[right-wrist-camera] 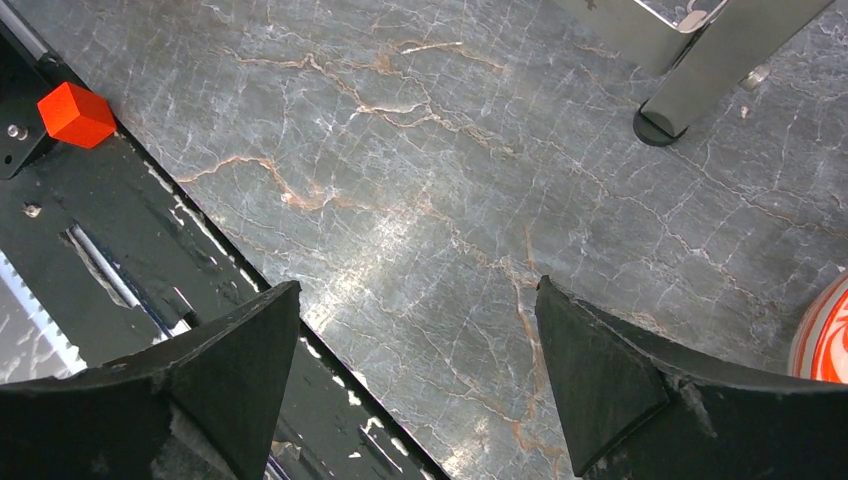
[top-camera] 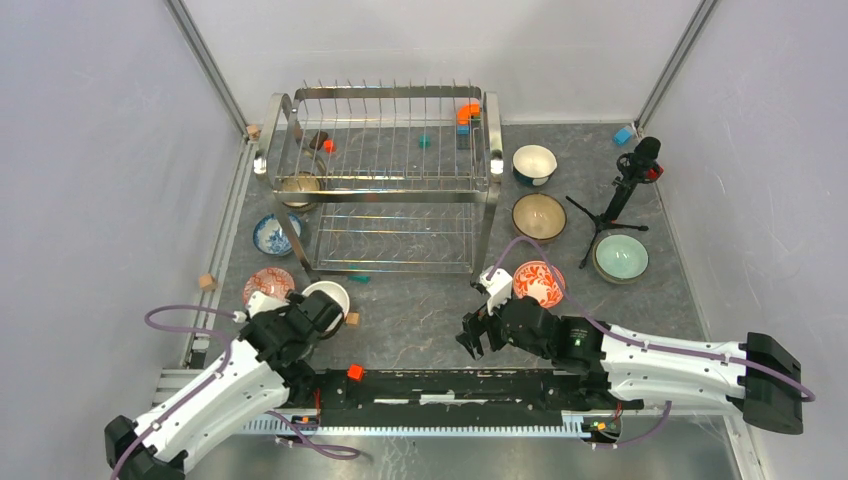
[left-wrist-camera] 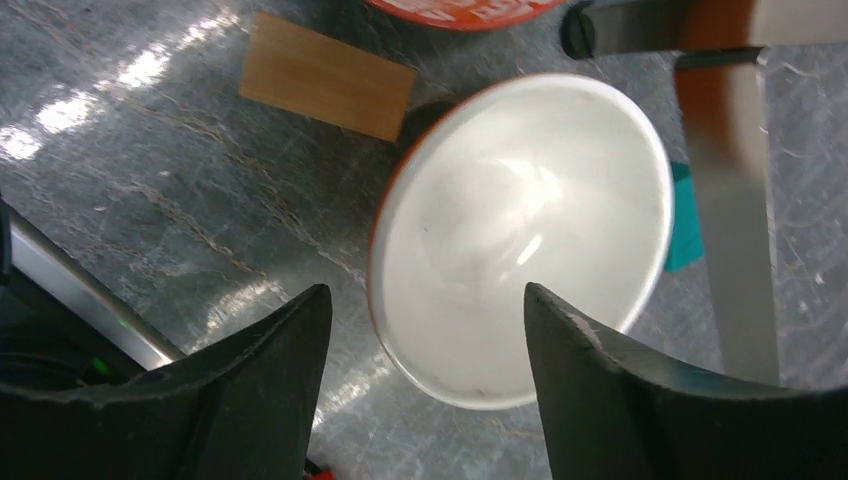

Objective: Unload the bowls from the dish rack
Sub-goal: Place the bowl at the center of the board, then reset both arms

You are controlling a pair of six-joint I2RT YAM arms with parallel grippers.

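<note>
Big grey marbled worktop fills most of the view. The dish rack, two chrome tiers, stands at the far middle of it.

The left arm comes in from the near left corner and the right arm from the near right. The left gripper hangs over the white bowl with the orange outside, which sits on the worktop just in front of the rack's near left leg. Its jaws are apart, one either side of the bowl's near rim, not clamped on it as far as I can see. The right gripper hovers over bare worktop near the rack's near right leg, jaws wide apart, nothing in them.

A black tripod stands on the right side.

Bowls:
- The speckled brownish bowl looks to be still in the rack, lower tier, left end.
- Left of the rack on the worktop are the blue-patterned bowl and the red-patterned bowl.
- Right of the rack are the teal-and-white bowl, the dark brown bowl, the pale green bowl and the red-and-white bowl, the last one right beside the right wrist.

Small stuff: a wood block just beside the white bowl, a red cube on the black base rail, and an orange curved piece on the rack's top tier, far right corner.
</note>
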